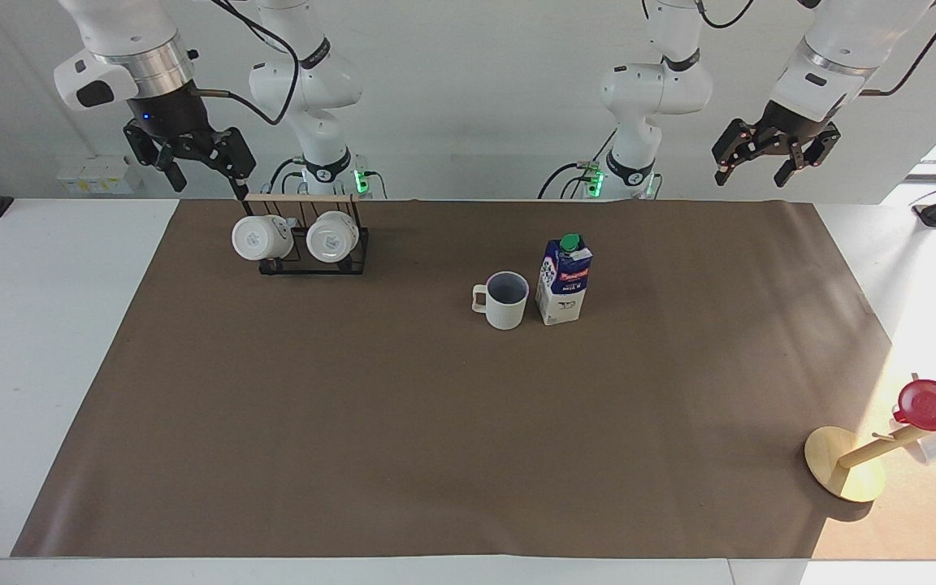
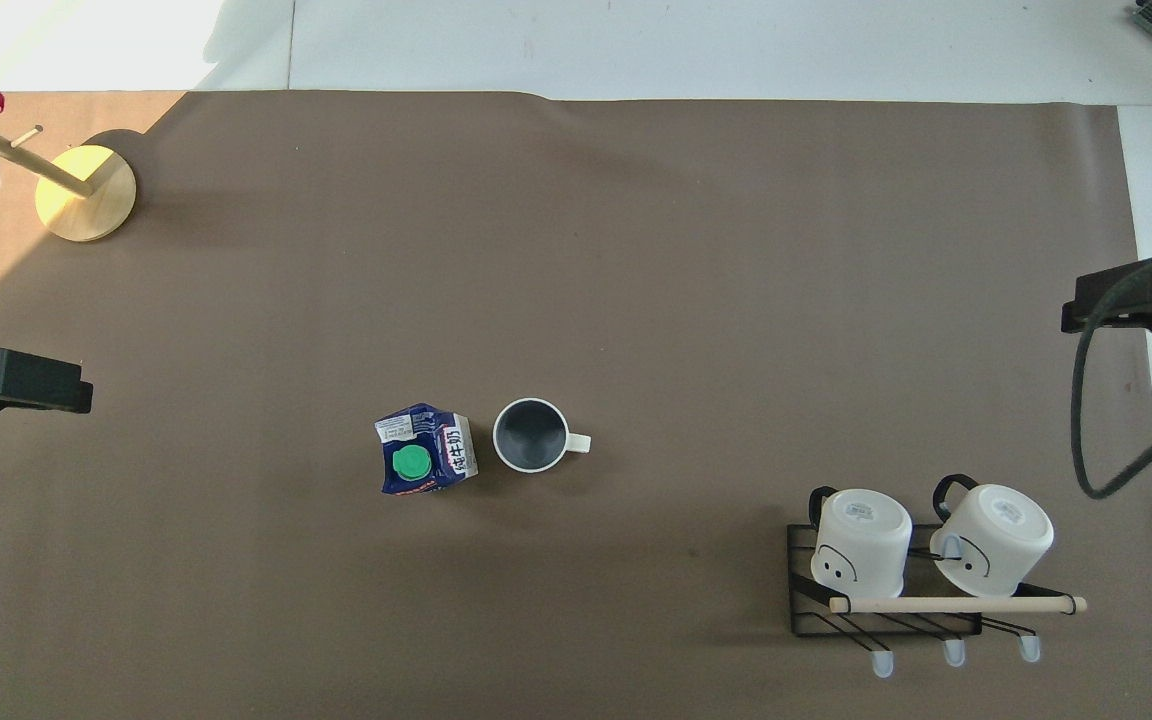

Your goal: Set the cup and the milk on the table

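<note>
**Facing view: cup and milk down, both arms clear**

Facing view showed the cup (image 1: 505,300) upright on the brown mat (image 1: 354,422) of the tabletop (image 1: 45,325), handle toward the right arm's end, with the milk (image 1: 563,280) standing just beside it on the side toward the left arm's end. A thin gap seemed to separate them; the overhead view put them near touching. Neither leaned.

Left end effector (image 1: 767,154) hung high over the mat's edge at the left arm's end, fingers spread wide, holding nothing. Right end effector (image 1: 192,158) hung beside the mug rack (image 1: 314,248), fingers parted, also empty; that arm waited.

Judgement: placement looked done. What remained was withdrawal, best done by keeping the arms high and away from the tall carton, which would tip more readily than the squat cup. The right arm should lift straight up before any sideways travel, since the rack's wooden bar (image 1: 299,197) and the two white mugs (image 1: 261,237) sat below it, off to one side. The red cup (image 1: 935,405) on its wooden stand (image 1: 842,463) stood well apart.
</note>
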Controlling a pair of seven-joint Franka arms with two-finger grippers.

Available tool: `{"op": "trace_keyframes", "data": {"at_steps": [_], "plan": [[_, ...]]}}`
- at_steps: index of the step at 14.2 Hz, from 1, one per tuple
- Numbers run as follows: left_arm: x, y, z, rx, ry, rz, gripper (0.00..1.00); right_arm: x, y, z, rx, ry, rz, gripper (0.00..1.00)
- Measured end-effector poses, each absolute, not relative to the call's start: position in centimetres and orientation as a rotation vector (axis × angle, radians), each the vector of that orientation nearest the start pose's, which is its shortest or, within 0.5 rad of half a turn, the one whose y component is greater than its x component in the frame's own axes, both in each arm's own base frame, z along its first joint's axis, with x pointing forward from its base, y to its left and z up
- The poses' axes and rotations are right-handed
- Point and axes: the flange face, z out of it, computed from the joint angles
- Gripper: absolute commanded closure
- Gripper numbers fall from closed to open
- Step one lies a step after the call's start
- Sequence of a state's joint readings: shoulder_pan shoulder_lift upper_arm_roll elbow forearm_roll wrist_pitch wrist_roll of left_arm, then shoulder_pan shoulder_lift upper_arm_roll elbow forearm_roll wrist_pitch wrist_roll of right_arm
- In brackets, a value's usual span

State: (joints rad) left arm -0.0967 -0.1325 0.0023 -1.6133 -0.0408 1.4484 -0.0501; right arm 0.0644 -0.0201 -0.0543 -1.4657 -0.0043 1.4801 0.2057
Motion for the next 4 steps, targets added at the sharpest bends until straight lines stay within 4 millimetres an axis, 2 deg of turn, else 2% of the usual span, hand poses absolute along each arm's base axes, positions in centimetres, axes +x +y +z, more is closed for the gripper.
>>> {"op": "trace_keyframes", "data": {"at_steps": [4], "plan": [[49.65,-5.36,66.40,-3.180,0.083,0.059,0.00,53.85,0.46,67.64,-3.125,0.307,-0.054,0.00]]}}
